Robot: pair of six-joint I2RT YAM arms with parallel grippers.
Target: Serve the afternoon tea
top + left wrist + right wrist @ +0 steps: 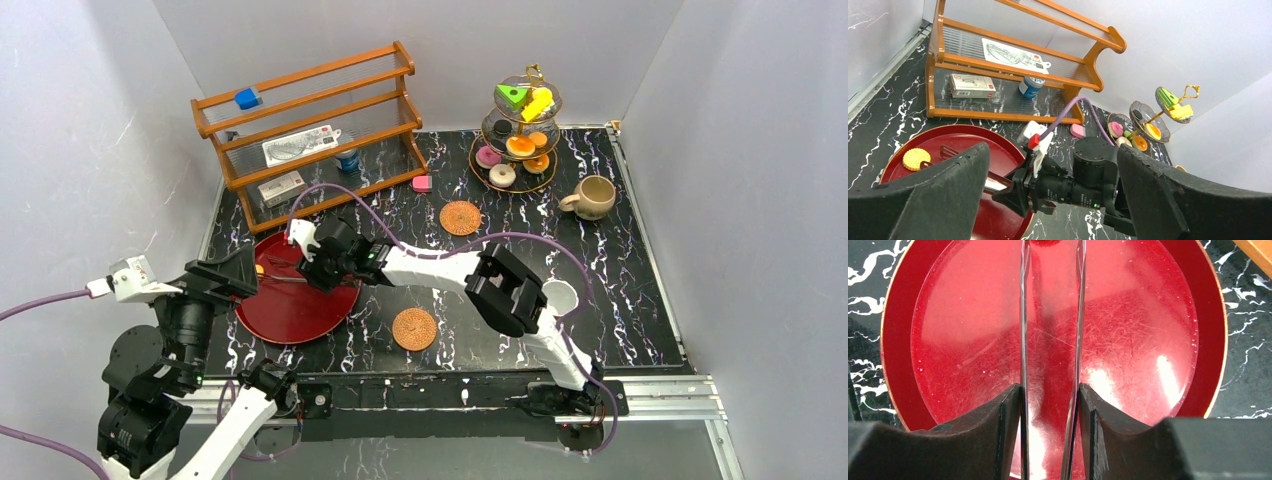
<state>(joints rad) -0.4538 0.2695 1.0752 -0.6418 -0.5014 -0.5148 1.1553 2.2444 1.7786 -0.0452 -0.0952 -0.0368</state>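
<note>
Right claw (1049,390) pinches metal tongs (1079,315) over the red tray (1168,340). Left claw (1051,155) hangs wide open. One orange cookie (916,159) lies on that tray, other pastries (520,146) on the tiered stand (515,189) across the desk (620,270).

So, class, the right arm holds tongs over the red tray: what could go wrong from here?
1. The tongs are thin, smooth metal pinched in the right gripper; they may twist or slip.
2. The cookie lies flat near the tray rim; the tongs might push it off rather than lift it.
3. The left gripper hangs open close to the right arm; they could collide.
</note>
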